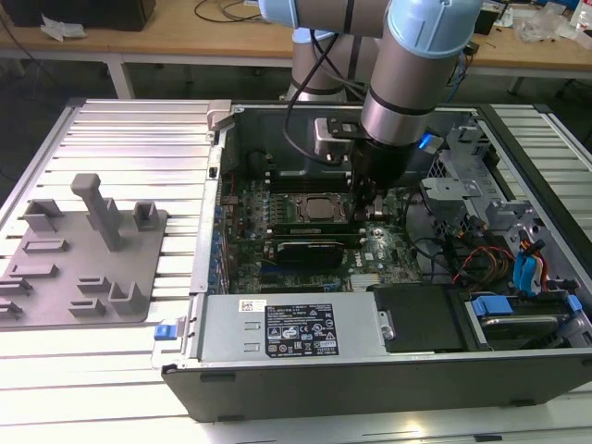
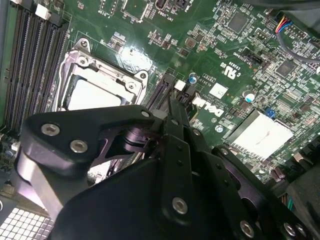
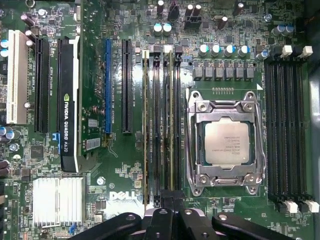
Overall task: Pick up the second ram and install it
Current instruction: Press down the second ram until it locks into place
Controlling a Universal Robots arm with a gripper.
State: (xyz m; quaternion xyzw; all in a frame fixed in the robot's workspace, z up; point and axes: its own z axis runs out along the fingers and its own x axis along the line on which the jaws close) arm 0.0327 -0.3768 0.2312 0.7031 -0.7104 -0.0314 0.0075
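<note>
On the exterior view's left, the grey fixture point(image 1: 88, 254) with its upright post sits on the slatted table point(image 1: 120, 129), well apart from me and with nothing standing in its pockets. Next along comes the open computer case point(image 1: 370, 379), lying on its side with the power supply point(image 1: 287, 328) along its near wall. I am reaching straight down into the middle of that case, and my gripper point(image 1: 363, 205) is low over the motherboard, just beside the processor point(image 1: 319, 211). Further toward the exterior view's right are the drive bays with their blue tabs point(image 1: 527, 273) and a tangle of coloured cables. In the first wrist view, the graphics card point(image 3: 67, 100) stands in its slot with a finned heatsink point(image 3: 56, 199) near one end. Between that card and the processor socket point(image 3: 226, 143) runs a bank of memory slots. One stick point(image 3: 145, 115) is already seated there. The second ram point(image 3: 171, 115) stands on edge in a slot closer to the socket, parallel to the first. My gripper point(image 3: 172, 202) is at one end of the second ram. My fingers are drawn close together, and its thin top edge runs in between them, so I appear to be clamped on it. Beyond the socket lies another bank of dark slots point(image 3: 287, 125).
</note>
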